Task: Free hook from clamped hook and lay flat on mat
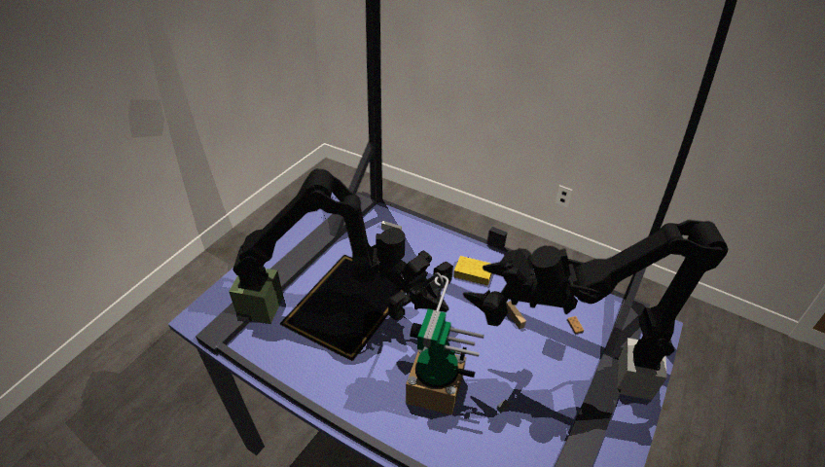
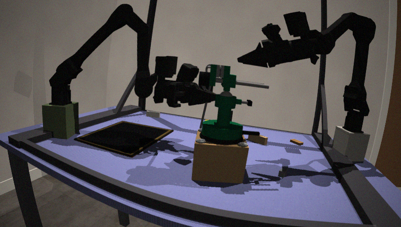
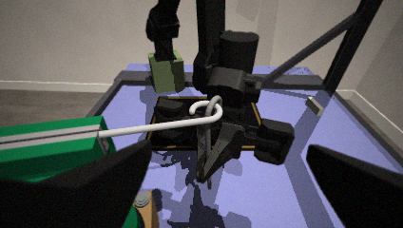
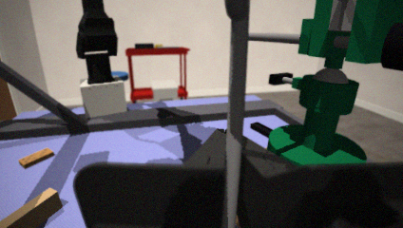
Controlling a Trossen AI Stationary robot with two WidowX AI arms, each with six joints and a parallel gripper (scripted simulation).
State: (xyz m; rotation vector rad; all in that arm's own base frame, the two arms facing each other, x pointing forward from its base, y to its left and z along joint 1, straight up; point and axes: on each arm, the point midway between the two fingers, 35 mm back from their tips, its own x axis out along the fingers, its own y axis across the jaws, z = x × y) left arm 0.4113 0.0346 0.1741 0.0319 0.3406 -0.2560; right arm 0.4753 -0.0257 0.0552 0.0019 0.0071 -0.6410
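Note:
The clamped hook (image 1: 443,295) (image 3: 152,127) is a pale rod held in the green vise (image 1: 437,367) (image 2: 222,129) on its wooden block (image 1: 431,399) (image 2: 219,161). The grey hanging hook (image 3: 207,142) (image 4: 233,95) (image 2: 203,115) hangs from its curved end, the two curves crossing. My right gripper (image 1: 443,305) (image 2: 214,97) (image 3: 200,180) is closed around the hanging shank, which passes between its fingers; how firmly is hidden. My left gripper (image 1: 474,281) (image 2: 238,59) is wide open and empty, apart from the hooks. The black mat (image 1: 330,312) (image 2: 109,137) lies flat.
A yellow block (image 1: 471,269) lies behind the vise. Two wooden pieces (image 1: 515,315) (image 1: 574,324) lie beneath and beside the left arm. A pale block (image 1: 391,225) (image 2: 152,113) (image 3: 314,105) lies near the back edge. The vise's rods point toward the left arm's side.

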